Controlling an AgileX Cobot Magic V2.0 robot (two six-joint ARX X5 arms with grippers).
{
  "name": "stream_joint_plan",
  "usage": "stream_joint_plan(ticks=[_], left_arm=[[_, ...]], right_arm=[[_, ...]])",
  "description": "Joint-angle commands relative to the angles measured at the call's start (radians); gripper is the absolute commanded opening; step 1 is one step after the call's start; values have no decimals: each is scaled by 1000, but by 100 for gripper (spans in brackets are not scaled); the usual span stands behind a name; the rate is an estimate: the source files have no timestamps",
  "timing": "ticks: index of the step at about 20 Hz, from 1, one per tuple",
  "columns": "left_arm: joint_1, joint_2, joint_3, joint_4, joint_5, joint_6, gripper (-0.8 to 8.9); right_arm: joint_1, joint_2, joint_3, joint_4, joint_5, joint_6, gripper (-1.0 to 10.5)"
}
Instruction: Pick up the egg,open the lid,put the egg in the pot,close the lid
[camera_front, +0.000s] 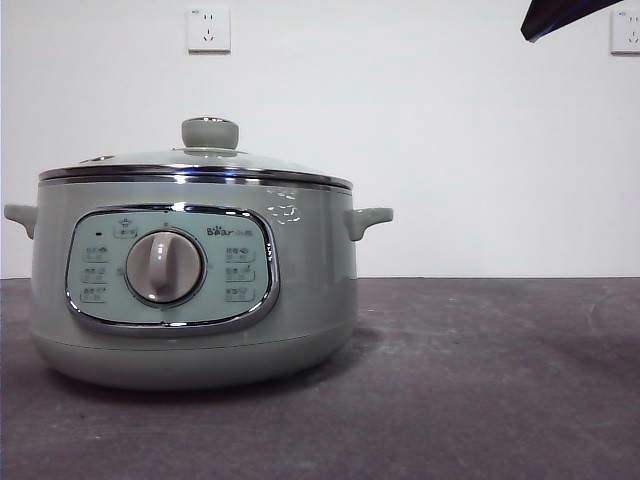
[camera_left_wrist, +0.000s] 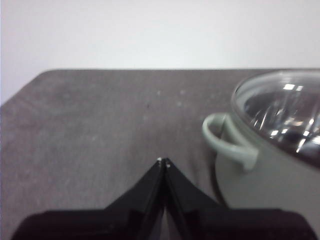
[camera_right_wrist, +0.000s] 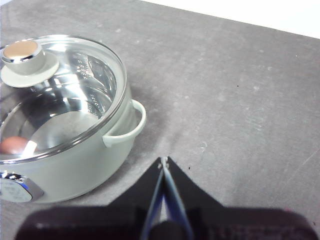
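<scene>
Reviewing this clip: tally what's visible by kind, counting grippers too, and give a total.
Pot: 1
Lid, on the pot: 1
Egg, seen through the glass inside the pot: 1
Grippers, left gripper and right gripper, both shut and empty: 2
Wall sockets: 2
Total: 7

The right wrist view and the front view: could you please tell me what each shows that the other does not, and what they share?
Only the right wrist view shows the right gripper up close, jaws shut, over the bare table beside the pot, and a reddish-brown shape, probably the egg, seen through the glass lid.

Only the front view shows the dial, the Bear logo, both side handles and two wall sockets.

Both show the pot with the lid seated on it, its knob, the dark table, and part of the right gripper.
</scene>
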Motion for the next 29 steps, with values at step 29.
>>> stream_joint_plan(ticks=[29], left_arm=[[15, -46, -127, 37, 20, -2, -3]], right_arm=[[-9, -66, -11, -62, 17, -14, 1]])
